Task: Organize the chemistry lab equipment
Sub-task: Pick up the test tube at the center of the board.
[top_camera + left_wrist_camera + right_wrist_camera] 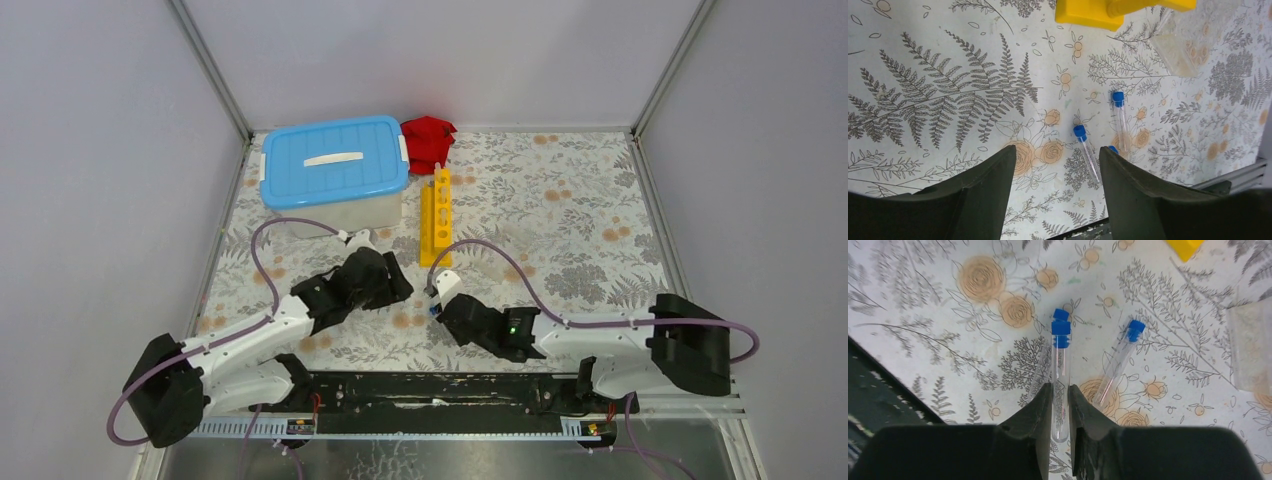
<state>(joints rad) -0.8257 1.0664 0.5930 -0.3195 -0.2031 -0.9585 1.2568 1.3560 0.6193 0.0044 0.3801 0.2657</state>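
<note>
1. Where the top view looks down on the floral table (600, 200), the white tub (335, 165) with its blue lid sits left of centre in the upper part. A red cloth (428, 140) lies just right of the tub, and the yellow rack (436, 215) lies lengthwise below the cloth.
2. The left gripper (398, 282) and the right gripper (438, 306) both hang low over the table at mid-frame, near the rack's lower end. Their jaws cannot be read from this view.
3. From the left wrist, the left gripper (1057, 150) stands open, its dark fingers (983, 190) wide apart and gripping nothing.
4. On the table beyond them lies one capped tube (1088, 155). A second tube (1121, 120) lies to its upper right, and a third blue cap (1113, 149) peeks out at the right finger's edge.
5. The yellow rack (1088, 12) shows at the top edge, and the clear holder (1175, 50) lies in the upper right.
6. From the right wrist, the right gripper (1059, 387) is clamped on the gripped tube (1060, 355), whose cap points up the frame.
7. A further cap (1061, 314) shows just above it, its body faintly visible to the left of the gripped tube.
8. A tilted tube (1118, 365) lies to the right, and the clear holder (1250, 350) sits at the right edge.
</note>
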